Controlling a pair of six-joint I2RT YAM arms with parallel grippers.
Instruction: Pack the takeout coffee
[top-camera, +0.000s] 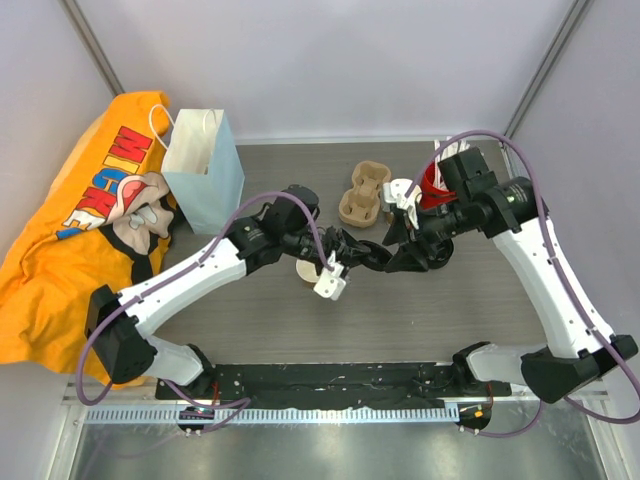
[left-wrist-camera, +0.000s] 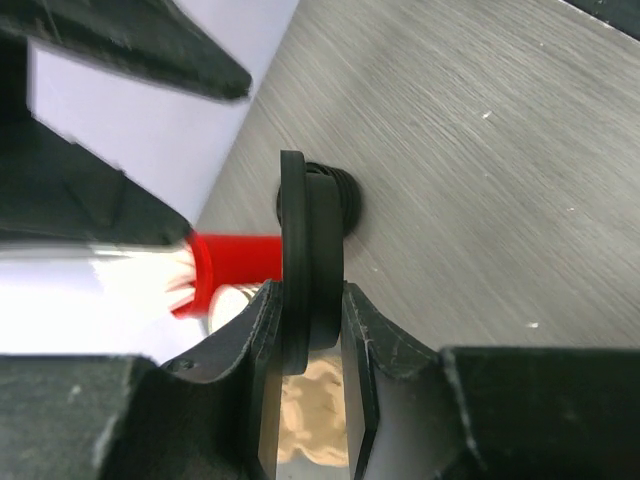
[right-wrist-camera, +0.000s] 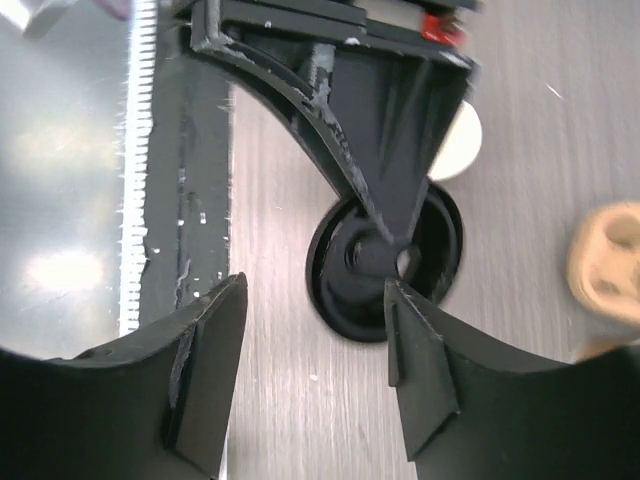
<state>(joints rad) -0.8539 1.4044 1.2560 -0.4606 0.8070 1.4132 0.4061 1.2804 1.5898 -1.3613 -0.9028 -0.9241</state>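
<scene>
Bench (top-camera: 450, 310) looks like brushed metal, grey w/ fine grain & dull sheen; black lid (right-wrist-camera: 345, 295) is smooth plastic, semi-gloss. Bag (top-camera: 205, 170) is matt pale-blue paper, cup carrier (top-camera: 362, 195) rough brown pulp, orange shirt (top-camera: 60, 270) soft printed cloth. Right claw (right-wrist-camera: 315, 288) is matt black plastic, edges scuffed.
</scene>
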